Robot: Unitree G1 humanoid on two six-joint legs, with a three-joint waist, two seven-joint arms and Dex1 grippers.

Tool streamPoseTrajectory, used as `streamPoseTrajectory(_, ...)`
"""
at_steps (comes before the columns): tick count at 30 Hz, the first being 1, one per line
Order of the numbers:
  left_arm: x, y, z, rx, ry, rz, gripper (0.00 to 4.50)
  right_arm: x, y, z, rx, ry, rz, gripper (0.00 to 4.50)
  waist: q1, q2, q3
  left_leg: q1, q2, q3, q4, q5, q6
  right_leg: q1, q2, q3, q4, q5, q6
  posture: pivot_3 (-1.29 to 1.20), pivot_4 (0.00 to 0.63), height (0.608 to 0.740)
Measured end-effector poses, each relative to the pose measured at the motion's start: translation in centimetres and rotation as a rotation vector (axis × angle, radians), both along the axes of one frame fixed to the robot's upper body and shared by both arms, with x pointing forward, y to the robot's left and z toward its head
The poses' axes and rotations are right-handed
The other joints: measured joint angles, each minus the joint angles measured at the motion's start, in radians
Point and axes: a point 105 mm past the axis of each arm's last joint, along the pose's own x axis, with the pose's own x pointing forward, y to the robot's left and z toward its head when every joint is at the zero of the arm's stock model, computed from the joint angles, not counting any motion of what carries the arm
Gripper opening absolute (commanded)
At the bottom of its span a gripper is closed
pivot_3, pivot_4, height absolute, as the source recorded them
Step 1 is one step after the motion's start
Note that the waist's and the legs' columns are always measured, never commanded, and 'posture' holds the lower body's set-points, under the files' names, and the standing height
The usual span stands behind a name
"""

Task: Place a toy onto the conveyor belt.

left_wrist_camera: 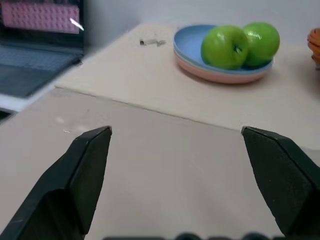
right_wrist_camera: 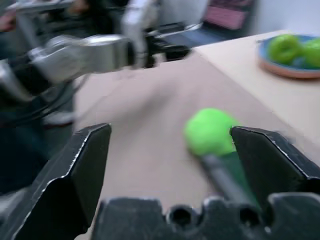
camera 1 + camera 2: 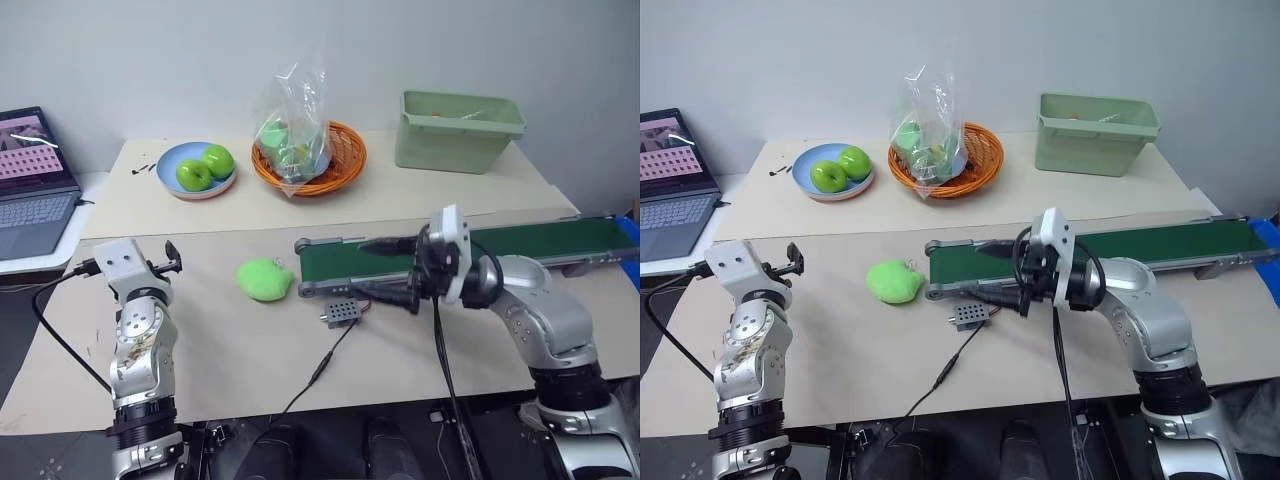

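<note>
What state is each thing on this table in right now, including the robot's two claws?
toy: lying on the table by the belt's end, not held.
conveyor belt: nothing on it.
left gripper: open, holding nothing.
right gripper: open, pointing toward the toy.
blue plate: holds two green apples.
orange basket: holds a clear bag of green and blue items.
laptop: open, screen lit.
</note>
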Motion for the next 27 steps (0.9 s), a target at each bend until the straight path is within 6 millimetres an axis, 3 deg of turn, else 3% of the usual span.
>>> streamPoseTrajectory(4,-1.0,-3.2,-4.3,-0.444,0.076,-0.114,4.44,0.3,-0.1,-0.5,-0.024,0.005,-0.017,4.50,-0.002,-0.001,0.000,0.000,0.001,0.000,0.001,0.000,0.000,-0.001,0.000,0.000,0.000,0.000,0.000,0.00,0.150,0.740)
streamPoseTrajectory(8,-1.8,-5.9,-4.5,-0.755,0.045,-0.228,4.44,0.7,-0.7,-1.4,-0.046,0.020,-0.056,4.50,0.002,0.000,0.000,0.000,0.000,0.001,0.000,0.000,0.000,0.000,0.000,0.001,0.000,0.000,0.000,0.00,0.150,0.740)
streamPoseTrajectory(15,-2.0,-10.5,-4.6,-0.898,0.107,-0.365,4.44,1.0,-0.8,-1.5,-0.049,0.010,-0.085,4.50,0.026,0.000,-0.001,0.003,0.000,0.001,0.000,0.000,0.000,0.005,-0.001,0.001,-0.001,0.000,0.001,0.00,0.150,0.740)
streamPoseTrajectory(21,-1.1,-11.2,-4.8,-0.918,0.141,-0.376,4.44,1.2,-1.1,-1.6,-0.044,0.011,-0.114,4.50,0.045,0.001,-0.002,0.010,0.000,0.001,0.000,-0.001,0.001,0.013,-0.001,0.000,-0.002,-0.002,0.003,0.00,0.150,0.740)
streamPoseTrajectory(22,-0.8,-11.4,-5.0,-0.921,0.144,-0.378,4.44,1.3,-1.3,-1.5,-0.041,0.007,-0.126,4.50,0.052,0.002,-0.002,0.014,0.000,0.001,0.000,-0.001,0.001,0.017,-0.001,0.000,-0.002,-0.006,0.010,0.00,0.150,0.740)
streamPoseTrajectory(27,1.8,-12.9,-4.5,-0.912,0.146,-0.425,4.44,1.4,-1.4,-1.3,-0.033,-0.009,-0.143,4.50,0.057,0.002,-0.002,0.014,-0.001,0.002,0.000,-0.001,0.002,0.017,-0.002,0.001,-0.002,-0.008,0.012,0.00,0.150,0.740)
